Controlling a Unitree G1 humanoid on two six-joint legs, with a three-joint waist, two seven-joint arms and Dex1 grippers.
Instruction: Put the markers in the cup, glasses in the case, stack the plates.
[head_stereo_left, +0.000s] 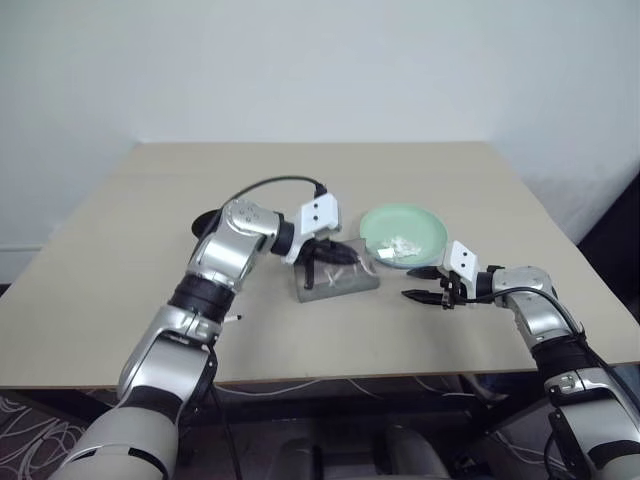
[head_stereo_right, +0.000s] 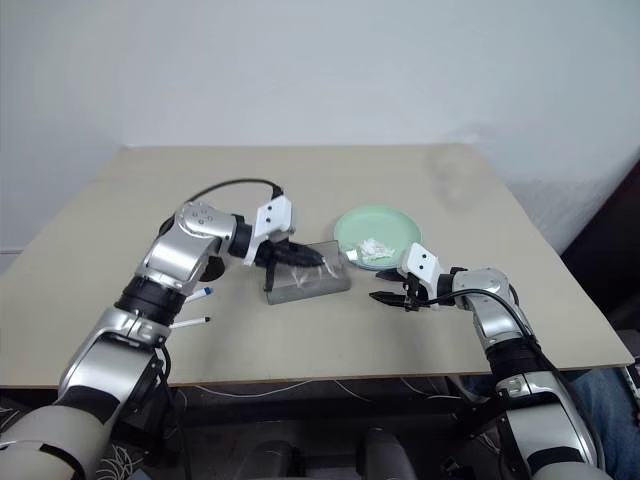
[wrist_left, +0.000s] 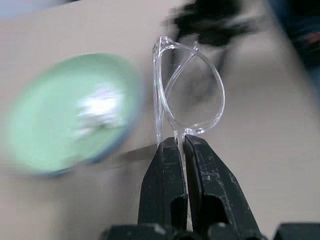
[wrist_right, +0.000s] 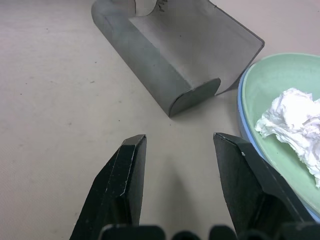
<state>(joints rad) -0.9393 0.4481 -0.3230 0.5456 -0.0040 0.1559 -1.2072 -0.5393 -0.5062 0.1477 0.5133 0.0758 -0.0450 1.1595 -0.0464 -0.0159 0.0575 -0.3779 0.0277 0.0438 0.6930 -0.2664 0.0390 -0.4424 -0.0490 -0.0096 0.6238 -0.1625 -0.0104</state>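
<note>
The glasses (wrist_left: 187, 92), clear-framed, are pinched at one point of the frame between the shut fingers of the left gripper (wrist_left: 181, 145) and held just above the open grey case (head_stereo_right: 307, 272) near the middle of the table (head_stereo_left: 330, 180). So the glasses-in-case step looks to be in hand; the next move calls for lowering them flat into the case's tray and letting go before the lid can come down. Just right of the case the mint green plate (head_stereo_left: 425, 225) sits on the light blue one, a blue rim showing beneath it, with a crumpled white scrap (wrist_right: 295, 117) inside. The right gripper (wrist_right: 177, 150) waits near and right of the case, half open and empty. Two markers (head_stereo_right: 192, 308) lie at the near left, the black cup (head_stereo_left: 205, 222) beyond them behind the left arm. No brand or label is readable; faint marks at the case's far edge cannot be made out.
</note>
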